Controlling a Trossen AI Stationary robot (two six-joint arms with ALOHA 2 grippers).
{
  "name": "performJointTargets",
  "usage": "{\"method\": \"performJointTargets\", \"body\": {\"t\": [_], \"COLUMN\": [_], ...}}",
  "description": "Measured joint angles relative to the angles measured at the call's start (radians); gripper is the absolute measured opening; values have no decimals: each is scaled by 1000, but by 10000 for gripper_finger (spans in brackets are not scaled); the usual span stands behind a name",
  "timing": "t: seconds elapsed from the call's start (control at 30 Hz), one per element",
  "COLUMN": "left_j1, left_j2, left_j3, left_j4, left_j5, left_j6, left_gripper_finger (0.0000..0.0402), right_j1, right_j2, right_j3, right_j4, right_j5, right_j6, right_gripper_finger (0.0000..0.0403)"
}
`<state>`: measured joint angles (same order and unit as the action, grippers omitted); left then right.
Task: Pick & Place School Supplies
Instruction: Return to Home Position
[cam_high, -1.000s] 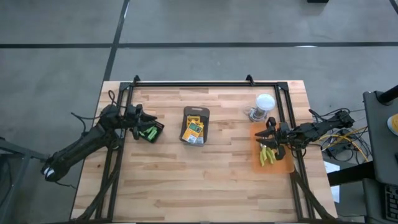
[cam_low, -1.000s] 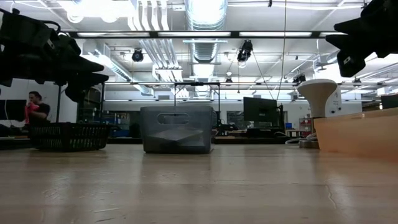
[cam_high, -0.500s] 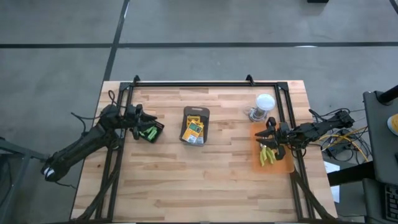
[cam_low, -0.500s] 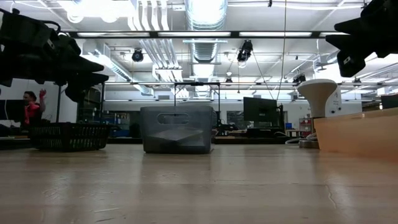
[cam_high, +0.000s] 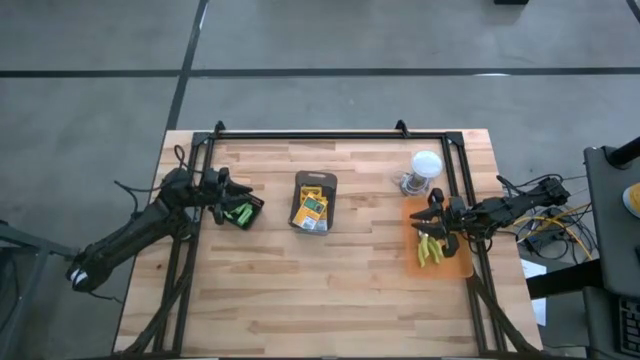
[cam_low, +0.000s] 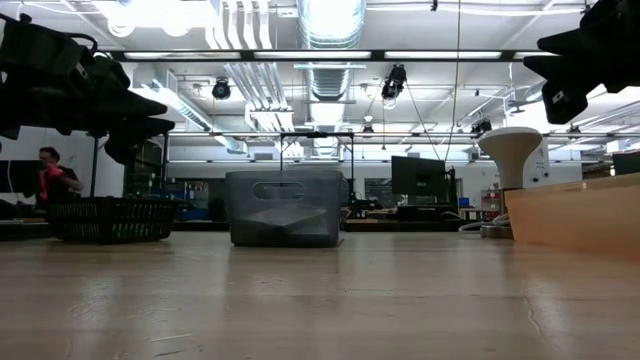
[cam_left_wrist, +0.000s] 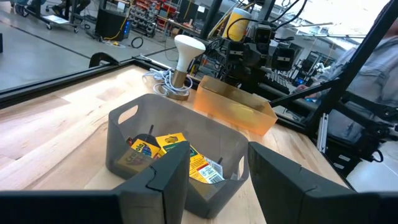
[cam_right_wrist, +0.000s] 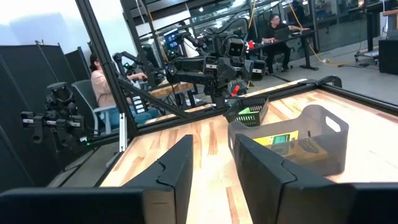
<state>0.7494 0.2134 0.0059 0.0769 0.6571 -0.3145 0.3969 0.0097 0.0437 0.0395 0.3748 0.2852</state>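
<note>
Yellow-and-green crayon boxes (cam_high: 312, 207) (cam_left_wrist: 168, 149) lie in a dark grey tray (cam_high: 316, 178) at the table's middle. Bright-green sticks and yellow-green pieces (cam_high: 430, 250) lie in an orange tray (cam_high: 455, 270) at the right edge. A black basket (cam_high: 252, 205) at the left holds something green (cam_high: 238, 214). My left gripper (cam_high: 236, 196) (cam_left_wrist: 217, 180) hovers level over the basket, open, with nothing between its fingers. My right gripper (cam_high: 426, 217) (cam_right_wrist: 214, 165) hovers level over the orange tray's far end, open with a narrower gap and nothing in it.
A white lamp with a cord round its base stands just beyond the orange tray. A black frame (cam_high: 330, 134) runs round the table's far and side edges. Bare wood stretches across the near half. A person (cam_low: 50, 175) shows far off in the room.
</note>
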Motion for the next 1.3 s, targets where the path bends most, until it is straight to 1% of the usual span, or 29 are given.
{"method": "performJointTargets", "body": {"t": [0.3, 0.83, 1.3], "left_j1": [0, 0, 0], "left_j2": [0, 0, 0], "left_j3": [0, 0, 0], "left_j4": [0, 0, 0], "left_j5": [0, 0, 0], "left_j6": [0, 0, 0], "left_gripper_finger": [168, 168, 168], "right_j1": [0, 0, 0], "right_j2": [0, 0, 0], "right_j3": [0, 0, 0], "right_j4": [0, 0, 0], "right_j5": [0, 0, 0], "right_j6": [0, 0, 0], "right_gripper_finger": [104, 118, 100]}}
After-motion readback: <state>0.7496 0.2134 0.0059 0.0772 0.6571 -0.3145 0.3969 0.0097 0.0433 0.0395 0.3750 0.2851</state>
